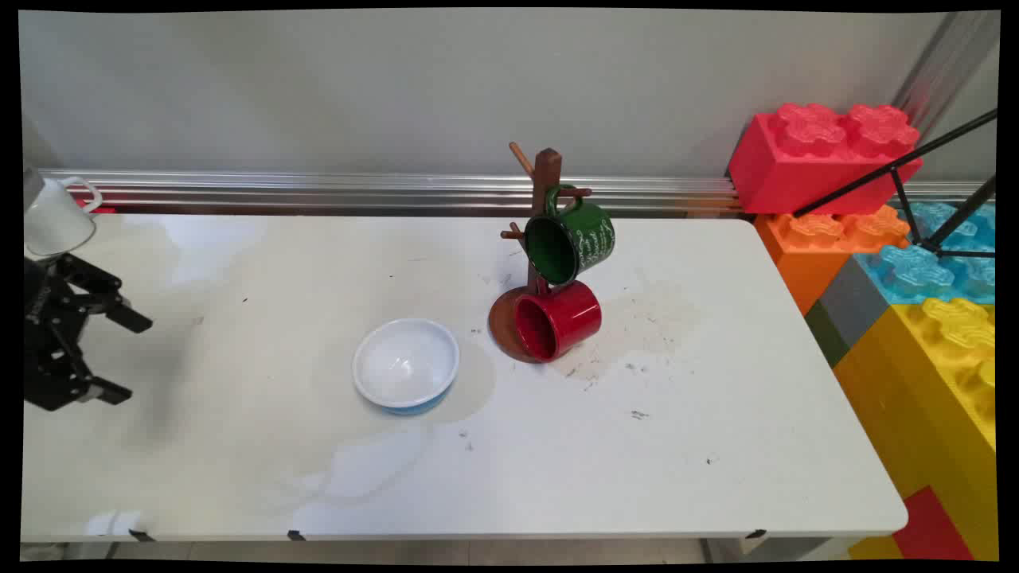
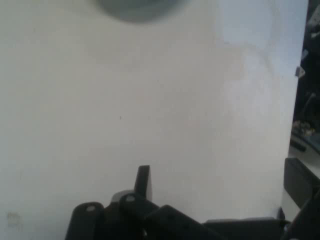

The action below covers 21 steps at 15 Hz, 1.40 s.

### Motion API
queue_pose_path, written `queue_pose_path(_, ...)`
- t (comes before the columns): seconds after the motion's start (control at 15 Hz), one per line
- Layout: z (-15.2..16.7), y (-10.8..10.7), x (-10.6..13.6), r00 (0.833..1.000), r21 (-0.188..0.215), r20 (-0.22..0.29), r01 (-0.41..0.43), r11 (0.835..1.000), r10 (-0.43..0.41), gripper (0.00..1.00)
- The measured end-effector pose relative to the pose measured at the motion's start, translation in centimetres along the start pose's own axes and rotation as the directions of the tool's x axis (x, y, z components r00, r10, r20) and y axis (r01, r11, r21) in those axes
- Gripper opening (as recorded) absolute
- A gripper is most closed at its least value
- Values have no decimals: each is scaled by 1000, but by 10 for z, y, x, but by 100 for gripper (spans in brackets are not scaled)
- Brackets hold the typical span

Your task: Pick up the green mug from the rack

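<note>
Sitting nearest the tabletop point(image 1: 716, 414) front edge: white bowl point(image 1: 406, 366). Hovering by left edge, end effector point(image 1: 119, 356) spread wide, holding nothing. Hanging on rack point(image 1: 544, 207): green mug point(image 1: 569, 239), red mug point(image 1: 557, 320).

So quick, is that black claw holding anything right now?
Gripper: open, holding nothing, over the bare table at its left end.

The black two-finger gripper point(image 1: 127, 356) sits at the far left edge of the frame, about mid-height, its fingers point(image 1: 131, 320) pointing right and spread wide apart with nothing between them. In the hand view the linkage rises from the bottom edge.
</note>
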Motion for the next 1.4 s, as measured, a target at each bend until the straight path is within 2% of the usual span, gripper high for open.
queue_pose_path(0.13, 2, 3, 10, 999, 10, -41, 25, 1000, -24, 100)
queue_pose_path(0.27, 3, 6, 25, 993, 17, -105, 63, 998, -60, 100)
queue_pose_path(0.47, 6, 8, 49, 970, -3, -195, 145, 989, -143, 100)
queue_pose_path(0.73, 12, 4, 91, 913, -58, -323, 245, 968, -250, 100)
queue_pose_path(1.07, 17, 5, 138, 869, -78, -421, 252, 964, -261, 100)
queue_pose_path(1.2, 20, 7, 156, 856, -81, -448, 250, 965, -259, 100)
queue_pose_path(1.4, 23, 10, 171, 845, -81, -466, 254, 964, -262, 100)
